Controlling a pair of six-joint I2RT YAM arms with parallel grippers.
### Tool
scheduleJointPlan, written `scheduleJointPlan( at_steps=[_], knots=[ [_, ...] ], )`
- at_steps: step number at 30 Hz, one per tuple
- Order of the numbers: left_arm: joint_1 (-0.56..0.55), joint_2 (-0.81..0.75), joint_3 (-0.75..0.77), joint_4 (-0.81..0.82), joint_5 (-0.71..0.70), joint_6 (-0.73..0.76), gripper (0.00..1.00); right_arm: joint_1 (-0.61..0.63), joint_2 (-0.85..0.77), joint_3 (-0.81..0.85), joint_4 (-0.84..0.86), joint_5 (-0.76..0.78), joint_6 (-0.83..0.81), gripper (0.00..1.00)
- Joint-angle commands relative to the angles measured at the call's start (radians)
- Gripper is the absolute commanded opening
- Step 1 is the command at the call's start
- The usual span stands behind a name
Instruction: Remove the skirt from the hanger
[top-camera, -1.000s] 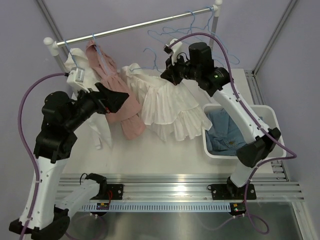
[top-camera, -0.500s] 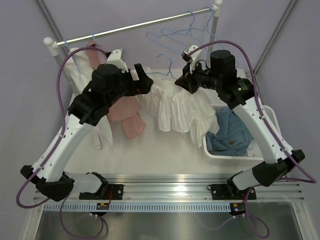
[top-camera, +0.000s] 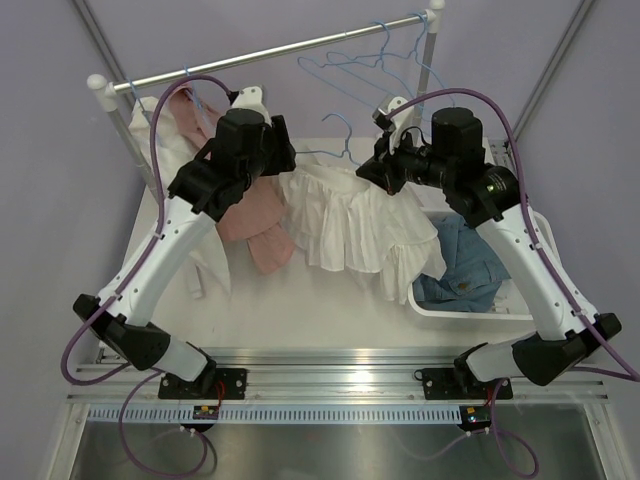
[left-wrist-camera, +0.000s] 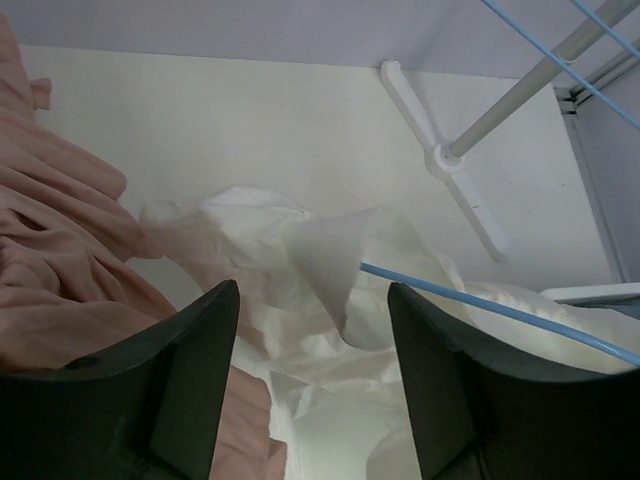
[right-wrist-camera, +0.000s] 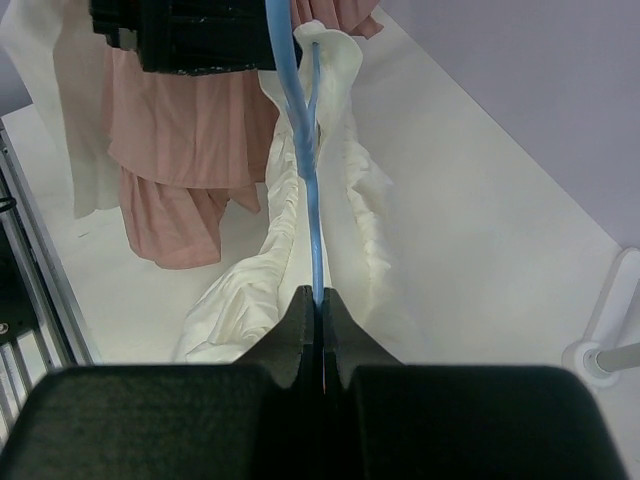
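The white ruffled skirt (top-camera: 345, 215) hangs from a thin blue hanger (top-camera: 343, 148), its hem hanging above the table. My right gripper (right-wrist-camera: 318, 298) is shut on the hanger's wire (right-wrist-camera: 305, 150), at the skirt's right end (top-camera: 375, 172). My left gripper (left-wrist-camera: 312, 300) is open at the skirt's left end (top-camera: 283, 160). The bunched white waistband (left-wrist-camera: 325, 250) lies between and just beyond its dark fingers (left-wrist-camera: 195, 370), not clamped. The blue hanger arm (left-wrist-camera: 490, 308) comes out of the cloth toward the right finger.
A pink garment (top-camera: 250, 215) and a white one (top-camera: 200, 265) hang on the rail (top-camera: 270, 52) at the left. Empty blue hangers (top-camera: 385, 55) hang at its right end. A white basket (top-camera: 520, 300) with blue denim (top-camera: 465, 265) stands at the right. The rack's foot (left-wrist-camera: 440, 160) rests on the table.
My left arm has swung from beside the pink garment over to the skirt's left end. My right gripper has carried the hanger and skirt to the right, still shut on the wire.
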Motion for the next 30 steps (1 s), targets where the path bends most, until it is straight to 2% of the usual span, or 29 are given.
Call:
scheduleJointPlan(
  at_steps=[1,6,8,10,11,14,16,24,30],
  knots=[
    [0.022,0.031,0.065,0.024,0.010,0.027,0.50,-0.005,-0.051,0.005,0.042,-0.029,0.015,0.00],
    [0.039,0.053,0.070,0.012,0.065,0.042,0.41,-0.014,-0.058,0.005,0.042,-0.033,0.021,0.00],
    [0.048,0.057,0.068,0.012,0.070,0.059,0.30,-0.019,-0.061,0.002,0.042,-0.033,0.019,0.00],
    [0.055,0.061,0.068,0.010,0.076,0.071,0.23,-0.019,-0.064,-0.008,0.040,-0.024,0.012,0.00],
    [0.066,0.061,0.068,0.007,0.076,0.077,0.15,-0.022,-0.066,-0.011,0.040,-0.020,0.007,0.00],
    [0.094,0.051,0.062,0.000,0.073,0.094,0.09,-0.034,-0.077,-0.029,0.039,-0.012,-0.005,0.00],
    [0.112,0.042,0.058,-0.007,0.079,0.102,0.01,-0.042,-0.084,-0.046,0.036,-0.013,-0.007,0.00],
    [0.181,0.024,0.047,-0.030,0.101,0.137,0.00,-0.073,-0.118,-0.089,0.013,-0.061,-0.018,0.00],
    [0.203,0.024,0.036,-0.051,0.090,0.160,0.00,-0.117,-0.147,-0.104,-0.024,-0.180,-0.027,0.00]
  ],
)
